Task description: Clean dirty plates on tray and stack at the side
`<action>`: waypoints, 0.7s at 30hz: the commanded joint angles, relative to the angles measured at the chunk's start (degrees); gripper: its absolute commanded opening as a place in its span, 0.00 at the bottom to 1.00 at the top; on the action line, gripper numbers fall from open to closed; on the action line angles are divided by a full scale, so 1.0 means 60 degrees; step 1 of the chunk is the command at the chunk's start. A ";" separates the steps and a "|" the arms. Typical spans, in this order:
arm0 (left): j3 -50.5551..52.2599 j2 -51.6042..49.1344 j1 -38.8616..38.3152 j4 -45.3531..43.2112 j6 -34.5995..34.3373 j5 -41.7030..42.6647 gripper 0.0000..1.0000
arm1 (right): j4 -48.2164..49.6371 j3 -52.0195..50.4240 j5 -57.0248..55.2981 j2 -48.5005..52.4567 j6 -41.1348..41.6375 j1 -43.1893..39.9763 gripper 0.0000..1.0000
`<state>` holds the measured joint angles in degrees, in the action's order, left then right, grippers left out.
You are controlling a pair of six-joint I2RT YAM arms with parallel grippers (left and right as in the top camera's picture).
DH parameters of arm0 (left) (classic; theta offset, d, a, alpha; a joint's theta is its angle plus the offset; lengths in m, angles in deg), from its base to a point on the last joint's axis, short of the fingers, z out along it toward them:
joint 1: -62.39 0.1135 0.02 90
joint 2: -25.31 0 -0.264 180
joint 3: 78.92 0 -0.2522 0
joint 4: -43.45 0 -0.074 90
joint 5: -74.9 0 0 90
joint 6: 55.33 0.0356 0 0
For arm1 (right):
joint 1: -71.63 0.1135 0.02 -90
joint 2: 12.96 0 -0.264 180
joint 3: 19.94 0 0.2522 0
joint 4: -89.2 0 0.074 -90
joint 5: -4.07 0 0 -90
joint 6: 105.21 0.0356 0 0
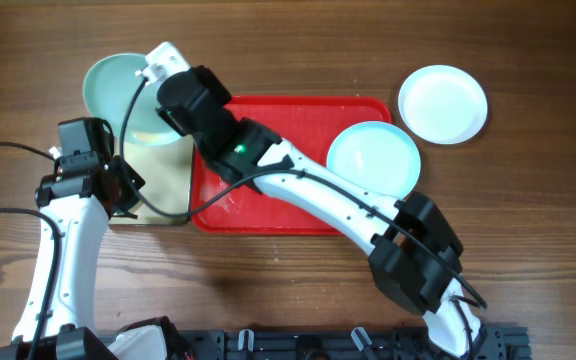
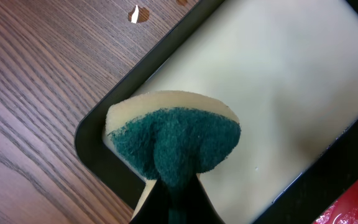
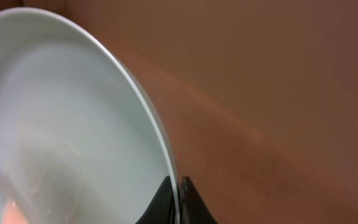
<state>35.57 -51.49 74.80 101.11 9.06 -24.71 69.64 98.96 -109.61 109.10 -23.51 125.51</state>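
Note:
My right gripper (image 1: 168,108) (image 3: 179,196) is shut on the rim of a pale blue plate (image 1: 118,88) (image 3: 61,124). It holds the plate above the far end of the small cream tray, left of the red tray (image 1: 278,120). A second pale blue plate (image 1: 373,157) lies on the right end of the red tray. A white plate (image 1: 443,103) sits on the table at the far right. My left gripper (image 1: 126,190) (image 2: 176,202) is shut on a green-and-yellow sponge (image 2: 176,140) over the near corner of the cream tray.
The black-rimmed cream tray (image 1: 163,185) (image 2: 266,81) lies against the red tray's left side. My right arm reaches across the red tray. Wooden tabletop surrounds everything. Cables run along the left and front edges.

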 commanded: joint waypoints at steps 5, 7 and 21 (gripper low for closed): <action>0.0055 0.0157 0.0044 -0.0036 -0.0087 -0.0087 0.04 | 0.1905 0.0208 -0.0590 0.0295 -0.5038 0.0368 0.04; 0.0055 0.0157 0.0040 -0.0036 -0.0091 -0.0087 0.04 | 0.2262 0.0208 -0.0557 0.0295 -0.5996 0.0430 0.04; 0.0055 0.0157 0.0040 -0.0066 -0.0087 -0.0087 0.04 | 0.3752 0.0208 -0.0554 0.0295 -0.8604 0.0652 0.04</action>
<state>35.63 -51.49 74.80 101.09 9.04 -24.71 91.56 98.96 -111.95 109.84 -72.01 129.21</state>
